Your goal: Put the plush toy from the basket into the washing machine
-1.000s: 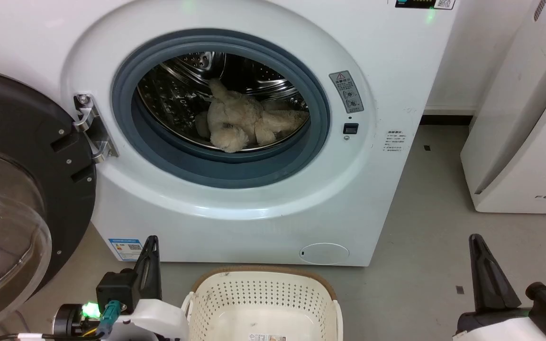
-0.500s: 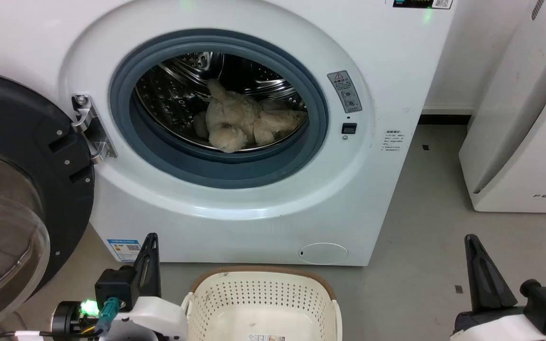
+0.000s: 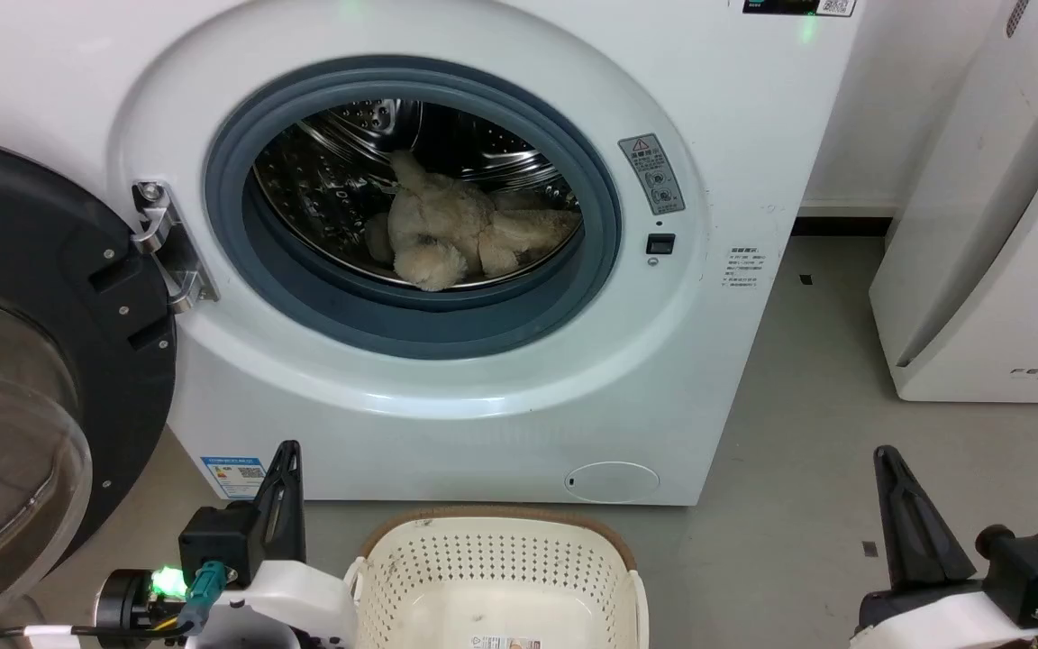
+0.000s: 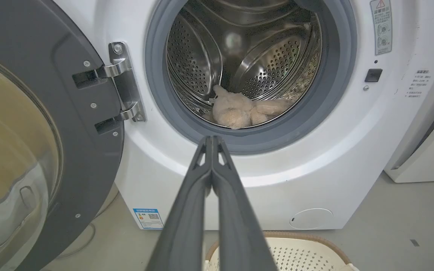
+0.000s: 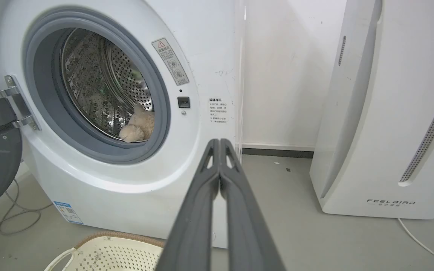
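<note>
Laundry corner, indoor: white front-loading washing machine [image 3: 483, 433], perforated laundry basket [image 3: 501, 516] before it, white slanted appliance [image 3: 987, 270] beside, grey floor [image 3: 807, 469], plain white wall [image 5: 285, 75]

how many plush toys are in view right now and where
1. The plush toy lies inside the washing machine. The basket shows none, though its near end is cut off, so more may be hidden.

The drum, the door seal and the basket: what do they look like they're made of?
The drum looks like polished steel: mirror-bright and punched with small holes. The door seal seems matte grey rubber, smooth without glare, though soft plastic is possible. The basket appears moulded cream plastic with regular perforations; its brown rim looks woven, material unclear.
</note>
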Controlling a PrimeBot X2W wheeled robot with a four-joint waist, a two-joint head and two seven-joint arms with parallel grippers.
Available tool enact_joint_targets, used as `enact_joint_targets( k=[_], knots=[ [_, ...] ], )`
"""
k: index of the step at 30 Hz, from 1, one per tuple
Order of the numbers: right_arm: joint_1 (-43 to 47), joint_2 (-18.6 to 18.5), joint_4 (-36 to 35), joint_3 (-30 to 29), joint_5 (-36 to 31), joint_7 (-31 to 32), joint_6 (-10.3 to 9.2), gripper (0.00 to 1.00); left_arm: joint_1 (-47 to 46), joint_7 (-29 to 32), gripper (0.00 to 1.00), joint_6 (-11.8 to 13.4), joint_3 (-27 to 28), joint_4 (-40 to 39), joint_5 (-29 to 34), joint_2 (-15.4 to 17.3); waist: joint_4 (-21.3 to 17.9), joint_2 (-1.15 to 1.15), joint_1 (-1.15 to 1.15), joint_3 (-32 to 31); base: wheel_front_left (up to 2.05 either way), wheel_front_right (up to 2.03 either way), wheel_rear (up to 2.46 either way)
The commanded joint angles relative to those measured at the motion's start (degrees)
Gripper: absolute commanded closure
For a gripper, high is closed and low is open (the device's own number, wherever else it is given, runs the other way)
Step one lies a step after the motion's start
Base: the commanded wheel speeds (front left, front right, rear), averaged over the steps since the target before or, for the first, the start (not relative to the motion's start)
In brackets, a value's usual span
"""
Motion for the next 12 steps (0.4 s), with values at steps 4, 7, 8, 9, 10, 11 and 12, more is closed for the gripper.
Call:
enact_joint_targets(
  k=[4, 7, 8, 9, 10, 11, 12],
  knots=[
    [-1.1, 0.0, 0.2, 0.3, -0.6, 0.8, 0.01, 1.0, 1.1, 0.8, 1.0, -0.4, 0.2, -1.3, 0.6, -0.3, -0.1, 0.0, 0.0, 0.0, 0.0, 0.0, 0.0],
    [-1.2, 0.0, 0.2, 0.4, -0.8, 1.2, 0.02, 1.0, 1.2, 1.1, 1.0, -0.5, 0.3, -1.6, 0.6, -0.3, -0.2, 0.0, 0.0, 0.0, 0.0, 0.0, 0.0],
    [-1.2, 0.0, 0.2, 0.4, -0.9, 1.3, 0.02, 1.0, 1.2, 1.3, 1.0, -0.5, 0.3, -1.8, 0.7, -0.3, -0.2, 0.0, 0.0, 0.0, 0.0, 0.0, 0.0],
    [-1.2, 0.0, 0.2, 0.4, -1.0, 1.4, 0.02, 1.0, 1.3, 1.4, 1.0, -0.5, 0.3, -1.9, 0.7, -0.4, -0.2, 0.0, 0.0, 0.0, 0.0, 0.0, 0.0],
    [-1.3, 0.0, 0.2, 0.5, -1.0, 1.5, 0.02, 1.0, 1.3, 1.5, 1.0, -0.6, 0.3, -2.0, 0.7, -0.4, -0.2, 0.0, 0.0, 0.0, 0.0, 0.0, 0.0],
    [-1.3, 0.0, 0.2, 0.5, -1.1, 1.6, 0.02, 1.0, 1.3, 1.6, 1.0, -0.6, 0.4, -2.1, 0.8, -0.4, -0.2, 0.0, 0.0, 0.0, 0.0, 0.0, 0.0],
    [-1.3, 0.0, 0.2, 0.5, -1.2, 1.8, 0.02, 1.0, 1.3, 1.7, 1.0, -0.6, 0.4, -2.3, 0.8, -0.4, -0.2, 0.0, 0.0, 0.0, 0.0, 0.0, 0.0]
  ],
)
